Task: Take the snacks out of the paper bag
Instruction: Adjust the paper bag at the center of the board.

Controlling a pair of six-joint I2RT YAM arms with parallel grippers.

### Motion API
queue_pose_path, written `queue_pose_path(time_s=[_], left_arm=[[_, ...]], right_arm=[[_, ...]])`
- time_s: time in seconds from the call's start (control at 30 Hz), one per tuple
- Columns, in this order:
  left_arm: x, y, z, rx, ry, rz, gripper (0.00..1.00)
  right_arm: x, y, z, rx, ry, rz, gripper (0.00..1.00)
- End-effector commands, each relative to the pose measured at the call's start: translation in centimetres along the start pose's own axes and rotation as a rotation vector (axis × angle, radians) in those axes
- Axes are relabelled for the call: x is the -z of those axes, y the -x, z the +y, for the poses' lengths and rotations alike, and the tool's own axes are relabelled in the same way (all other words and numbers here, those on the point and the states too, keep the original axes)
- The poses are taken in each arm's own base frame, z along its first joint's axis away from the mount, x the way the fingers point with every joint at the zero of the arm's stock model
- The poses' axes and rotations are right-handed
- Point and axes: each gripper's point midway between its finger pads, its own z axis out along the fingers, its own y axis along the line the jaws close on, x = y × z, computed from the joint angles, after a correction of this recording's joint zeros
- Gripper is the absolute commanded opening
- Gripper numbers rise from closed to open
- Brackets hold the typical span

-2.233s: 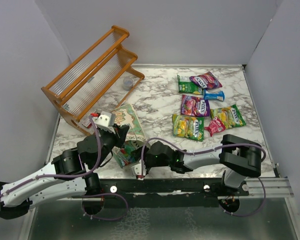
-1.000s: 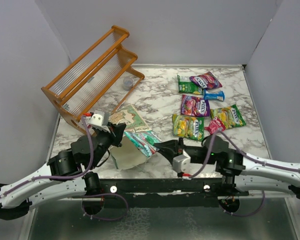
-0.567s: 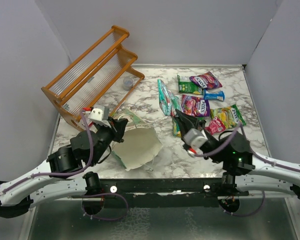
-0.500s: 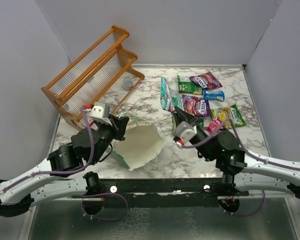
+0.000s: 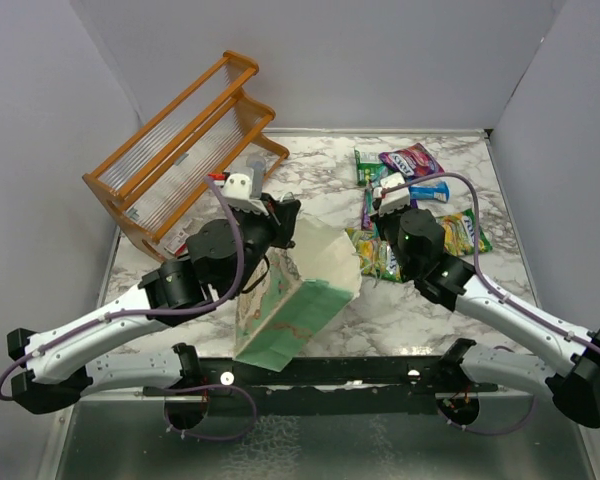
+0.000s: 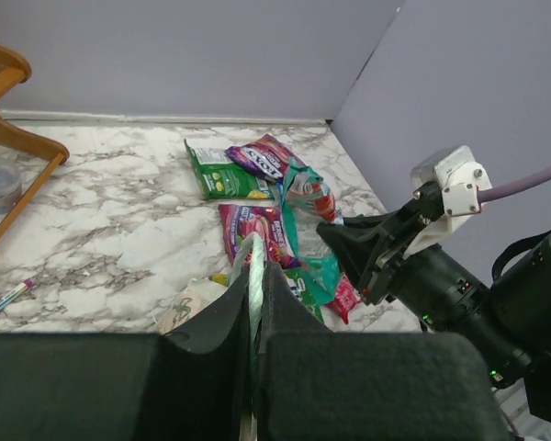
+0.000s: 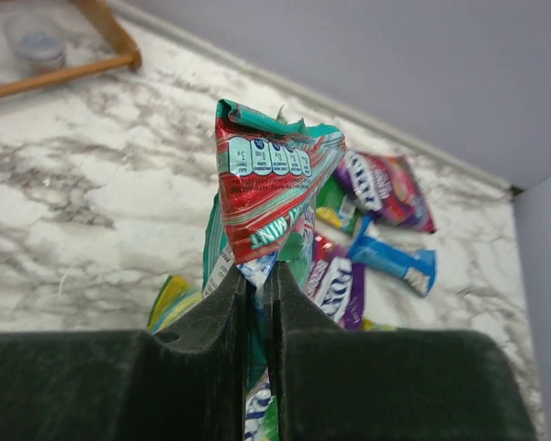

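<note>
Right wrist view: teal-and-red packet (image 7: 271, 197) pinched by its lower edge in my right gripper (image 7: 258, 276), fingers pressed together on it, packet standing up above them. It is out of the bag (image 5: 292, 305) and well to the bag's right, hanging over the pile (image 5: 430, 190) of packets already laid on the table (image 5: 310, 185).

Change over the last two seconds: this gripper was down at the bag's mouth then, and the bag lay flat. Since then the arm has swung away from the bag with the packet. Meanwhile my left gripper (image 6: 255, 276) has hauled the bag upright. The left fingers are squeezed together on a thin pale strip, either bag rim or string handle; cannot tell which. The bag now hangs tilted from that grip, mouth up and turned toward the pile, cream inside showing. Whether its base still rests on the table, cannot tell.

Meaning: one more snack is out, with only the drop onto the pile left for it. No packet shows in the part of the bag's inside I can see. The bottom is hidden, so whether it is empty is unsettled.

Rack (image 5: 175, 165) stands left of the bag and beyond it.
</note>
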Motion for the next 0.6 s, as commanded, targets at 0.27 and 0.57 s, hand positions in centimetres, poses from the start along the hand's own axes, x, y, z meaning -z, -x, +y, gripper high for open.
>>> queue_pose_path(time_s=[0.27,0.57], left_arm=[[1.3,-2.1,5.4,0.067,0.05,-0.025,0.0],[6.9,-4.8,8.8,0.17,0.003,0.02,0.0]], right_arm=[[0.8,-0.2,1.9,-0.162,0.103,-0.007,0.02],[0.2,0.2,2.8,-0.168,0.133,-0.02,0.02]])
